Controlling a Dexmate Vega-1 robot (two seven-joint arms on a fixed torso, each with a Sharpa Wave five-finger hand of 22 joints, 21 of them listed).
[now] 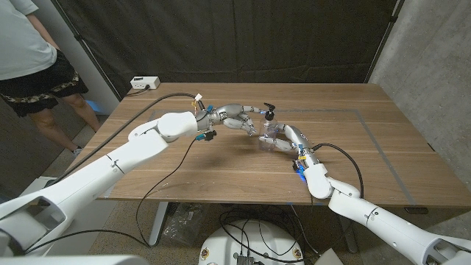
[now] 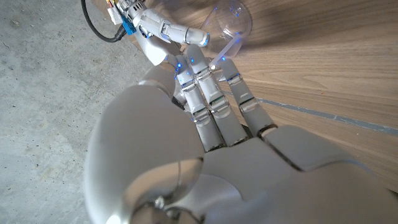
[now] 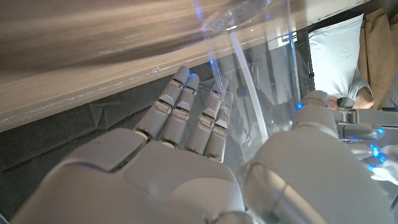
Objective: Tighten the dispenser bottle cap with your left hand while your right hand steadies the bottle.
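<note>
The dispenser bottle (image 1: 271,131) stands on the table (image 1: 221,173) near its middle, slightly toward the far edge; the cap (image 1: 269,112) sits on top of it; the left hand (image 1: 239,118) lies to the bottle's left with fingers reaching the cap; the right hand (image 1: 285,137) lies on the bottle's right and near side, apparently wrapped around the body; a power strip (image 1: 144,83) rests at the far left corner; a person (image 1: 29,59) stands beyond the table's left end; cables (image 1: 165,177) trail across the left half of the tabletop.
</note>
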